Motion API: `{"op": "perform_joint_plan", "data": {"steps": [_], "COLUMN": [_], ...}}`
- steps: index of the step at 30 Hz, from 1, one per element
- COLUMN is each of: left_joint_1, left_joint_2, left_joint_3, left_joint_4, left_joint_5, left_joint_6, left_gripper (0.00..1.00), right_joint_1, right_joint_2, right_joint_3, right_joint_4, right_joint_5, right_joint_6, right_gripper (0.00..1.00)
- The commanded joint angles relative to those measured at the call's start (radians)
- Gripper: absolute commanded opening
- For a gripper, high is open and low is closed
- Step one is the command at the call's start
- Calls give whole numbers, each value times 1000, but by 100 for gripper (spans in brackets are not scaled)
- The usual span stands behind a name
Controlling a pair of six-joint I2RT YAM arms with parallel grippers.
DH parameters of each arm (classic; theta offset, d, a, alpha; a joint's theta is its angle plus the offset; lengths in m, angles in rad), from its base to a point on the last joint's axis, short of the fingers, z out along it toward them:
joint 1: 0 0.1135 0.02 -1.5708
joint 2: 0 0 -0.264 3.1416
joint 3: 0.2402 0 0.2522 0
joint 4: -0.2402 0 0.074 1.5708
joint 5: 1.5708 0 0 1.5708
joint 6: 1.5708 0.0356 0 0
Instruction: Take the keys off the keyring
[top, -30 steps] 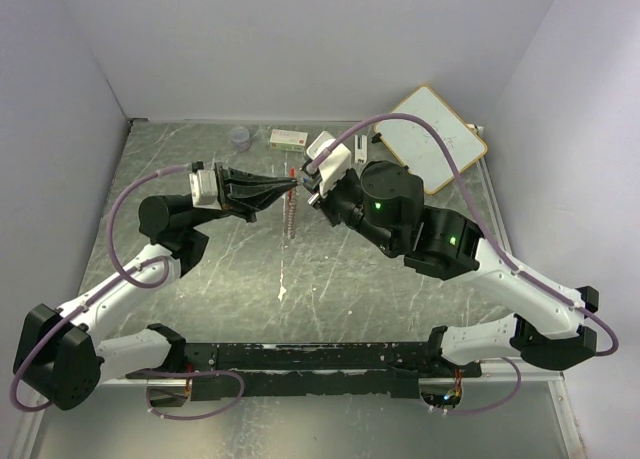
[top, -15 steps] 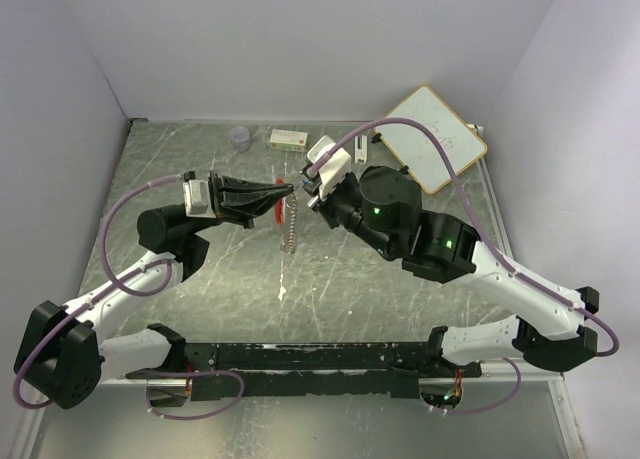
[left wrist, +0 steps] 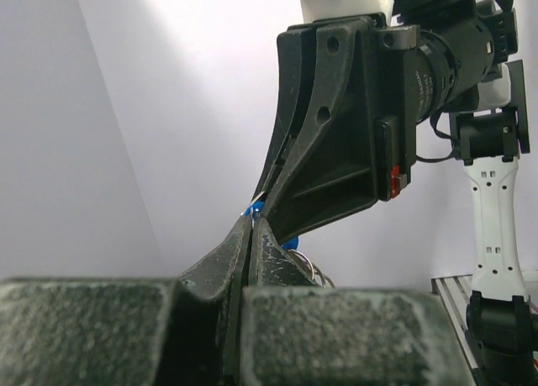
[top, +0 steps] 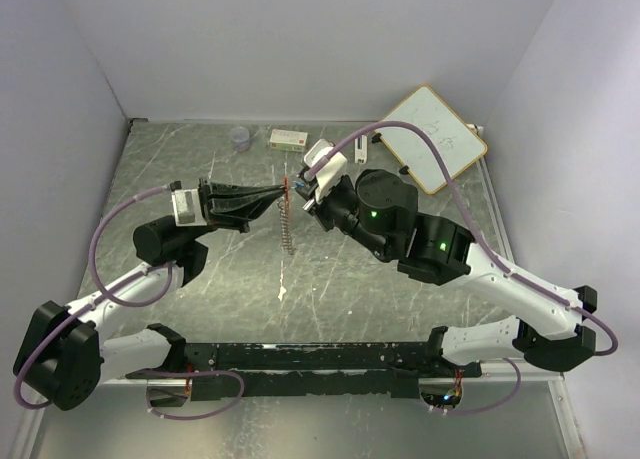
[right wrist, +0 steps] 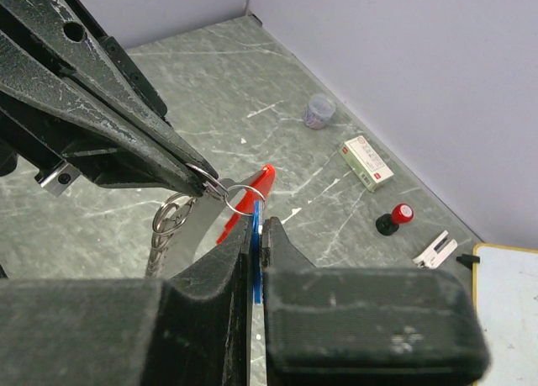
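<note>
Both grippers meet in mid-air above the table's far middle. My left gripper (top: 282, 190) is shut on the small silver keyring (right wrist: 240, 197), pinching it at its tip (left wrist: 250, 224). My right gripper (top: 301, 193) is shut on the blue-headed key (right wrist: 255, 264), which is threaded on that ring and stands edge-on between its fingers (right wrist: 256, 228). The blue head also shows in the left wrist view (left wrist: 289, 244). The silver piece (top: 287, 226) with its red strip (right wrist: 253, 193) hangs below the ring, above the table. A silver coil hangs beside it.
At the back of the table stand a small clear cup (top: 240, 136), a white box (top: 289, 138), a red-and-black knob (right wrist: 395, 219) and a white clip (right wrist: 435, 250). A whiteboard (top: 432, 137) lies at the back right. Walls close in on three sides.
Both grippers have shifted a little to the left together, still joined at the ring. The left arm has drawn back and the hanging coil has moved left with them.
</note>
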Motion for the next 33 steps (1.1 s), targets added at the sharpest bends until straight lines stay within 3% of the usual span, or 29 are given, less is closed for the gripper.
{"op": "perform_joint_plan", "data": {"steps": [1,13,33], "left_joint_1": [5,5,6], "left_joint_2": [-4,61,67], "left_joint_3": [-9,-18,-54], "left_joint_4": [174,324,354], "left_joint_5": [-38,-103,-201], "left_joint_6": [-50,-132,-120], "left_gripper": [7,7,7], "right_joint_1": [-6,-7,-8], "right_joint_2": [2,26,95], "right_joint_3": [-24,-95,-106], "right_joint_4": [58,148,148], "right_joint_5": [45,-19,-143], "right_joint_6": [-12,-9,18], "right_gripper": [0,0,0]}}
